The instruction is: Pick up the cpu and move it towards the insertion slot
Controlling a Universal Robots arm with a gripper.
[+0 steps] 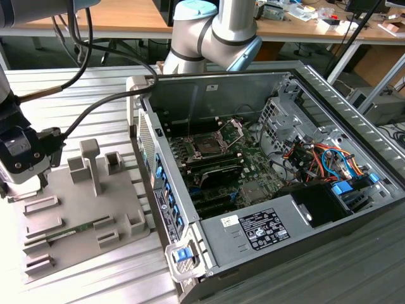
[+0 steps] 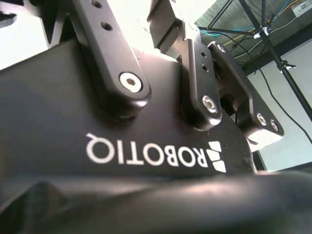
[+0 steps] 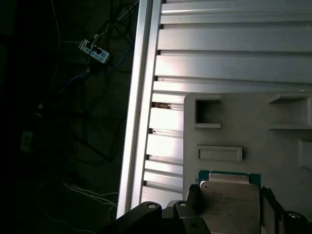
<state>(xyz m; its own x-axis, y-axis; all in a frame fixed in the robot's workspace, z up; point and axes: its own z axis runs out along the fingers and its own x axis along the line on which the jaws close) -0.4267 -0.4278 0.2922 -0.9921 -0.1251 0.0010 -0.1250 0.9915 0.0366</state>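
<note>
cpu (image 3: 229,202) flat, silver top up, in gripper (image 3: 230,208)

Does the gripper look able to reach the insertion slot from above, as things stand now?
Probably yes. The case lies open, the load plate stands raised, and nothing covers the insertion slot. The gripper is over the grey holder, apart from the case.

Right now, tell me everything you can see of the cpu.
In the first wrist view the cpu is a small flat square chip with a pale silvery metal top and a thin green edge along one side. It sits level between the gripper's jaws, which close on two opposite edges. The grey holder plate lies behind it; whether they touch I cannot tell.
</note>
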